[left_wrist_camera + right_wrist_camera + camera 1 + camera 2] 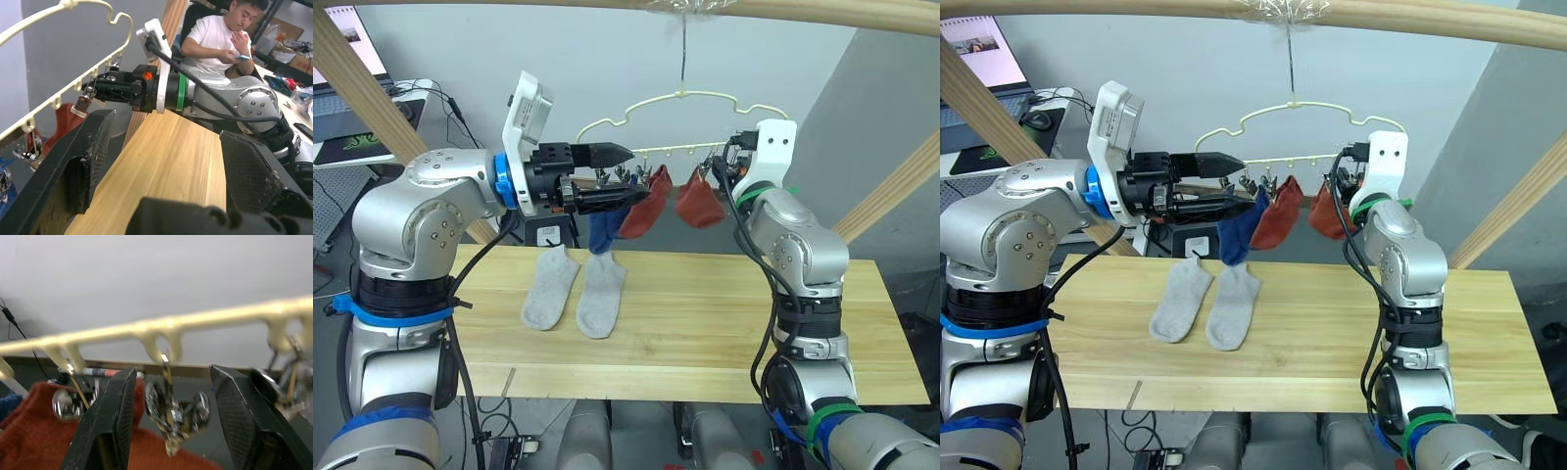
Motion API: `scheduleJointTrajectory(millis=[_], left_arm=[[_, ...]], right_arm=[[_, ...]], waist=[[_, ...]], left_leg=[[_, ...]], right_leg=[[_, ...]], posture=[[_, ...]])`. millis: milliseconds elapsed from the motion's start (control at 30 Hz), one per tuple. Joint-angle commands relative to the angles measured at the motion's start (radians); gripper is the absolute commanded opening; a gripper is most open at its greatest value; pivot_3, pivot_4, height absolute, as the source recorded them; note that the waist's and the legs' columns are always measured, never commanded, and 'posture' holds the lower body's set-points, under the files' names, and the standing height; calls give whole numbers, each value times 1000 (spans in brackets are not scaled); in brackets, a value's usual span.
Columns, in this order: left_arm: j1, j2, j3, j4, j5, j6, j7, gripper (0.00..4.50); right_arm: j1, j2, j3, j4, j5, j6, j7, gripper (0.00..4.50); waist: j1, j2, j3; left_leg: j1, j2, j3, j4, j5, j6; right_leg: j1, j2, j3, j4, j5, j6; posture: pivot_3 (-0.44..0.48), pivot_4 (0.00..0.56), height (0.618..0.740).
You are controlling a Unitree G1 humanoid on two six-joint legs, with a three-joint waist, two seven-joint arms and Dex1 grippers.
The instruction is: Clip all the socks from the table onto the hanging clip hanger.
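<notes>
**While two grey socks are waiting, both grippers are crowding the hanger**

While the long light-wood plank table (705,313) is lying nearest, two light grey ankle socks (574,286) are resting side by side on it at about nine o'clock of its centre, a narrow gap between their inner edges and well below the hanger.

Above them, the left gripper (1234,181) is reaching toward three o'clock, its black fingers standing apart with nothing between them; a blue sock (1237,235) is dangling just under it, hanging from a clip at the hanger's nine o'clock end. Beside it, toward three o'clock, two rust red socks (1276,217) are hanging from neighbouring clips.

Farther back, the pale yellow cloud-outlined wire clip hanger (677,98) is hanging by its metal hook from a wooden beam (1410,12). The right gripper (168,416) is raised at its three o'clock end, fingers apart and straddling a small metal clip (171,413) without pressing it.

Likely risks: the hanger is swinging freely on one hook, so a push from either arm could tilt it and slip the clip out of the right fingers. The left arm, pulling away, could snag the blue sock and tug it loose. I cannot find the second blue sock.
</notes>
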Motion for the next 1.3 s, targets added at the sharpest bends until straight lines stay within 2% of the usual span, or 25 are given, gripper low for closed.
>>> scheduleJointTrajectory(millis=[33, 267, 333, 900, 1133, 1300], left_arm=[[-3, 10, 23, -36, -13, -9, 3, 3902], [-1, 8, 22, -37, -12, -12, 8, 3902], [-1, 8, 21, -38, -12, -12, 9, 3902], [8, 7, 22, -44, -7, -17, 16, 3902], [60, -5, 5, -62, 12, -39, 21, 3902], [142, -39, -1, -83, 46, -98, 55, 3902]], right_arm=[[-28, 1, -10, -18, 8, -23, -2, 2460], [-35, 2, -10, -10, 4, -29, -8, 2460], [-36, 1, -10, -11, 4, -28, -9, 2073], [-63, 5, -18, 23, 10, -37, -11, 2073], [27, -11, 2, -87, 7, 31, -13, 2073], [114, -23, 26, -251, 9, 127, -15, 2073]], waist=[[2, 0, 0], [2, 0, 0], [2, 0, 0], [2, 0, 0], [2, 0, 0], [1, 0, 0]], left_leg=[[0, 0, 0, 0, 0, 0], [0, 0, 0, 0, 0, 0], [0, 0, 0, 0, 0, 0], [0, 0, 0, 0, 0, 0], [-1, 0, 0, 0, 0, 0], [-1, 0, 1, 0, 0, 0]], right_leg=[[0, 0, 0, 0, 0, 0], [0, 0, 0, 0, 0, 0], [0, 0, 0, 0, 0, 0], [-1, 0, 0, 0, 0, 0], [-1, 0, 0, 0, 0, 0], [-2, 0, 1, 0, 0, 0]], posture=[[200, 192, 740], [200, 192, 740], [200, 193, 740], [206, 194, 740], [187, 197, 740], [187, 197, 740]])
